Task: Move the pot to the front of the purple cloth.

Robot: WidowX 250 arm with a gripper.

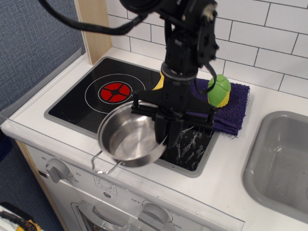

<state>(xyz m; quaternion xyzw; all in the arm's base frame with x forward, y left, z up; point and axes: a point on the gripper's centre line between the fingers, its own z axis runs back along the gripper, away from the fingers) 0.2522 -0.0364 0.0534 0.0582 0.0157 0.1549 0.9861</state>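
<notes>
The shiny steel pot (127,135) hangs tilted in the air over the front edge of the stove, its wire loop handle pointing down to the front left. My gripper (162,136) is shut on the pot's right rim and holds it up. The purple cloth (230,108) lies at the back right of the stove; my arm hides its left part. The pot is in front and to the left of the cloth.
A green and yellow toy (219,90) sits on the cloth. A yellow brush (157,84) lies partly hidden behind my arm. The black stove top (91,98) has a red burner (114,90). A grey sink (284,163) is at the right.
</notes>
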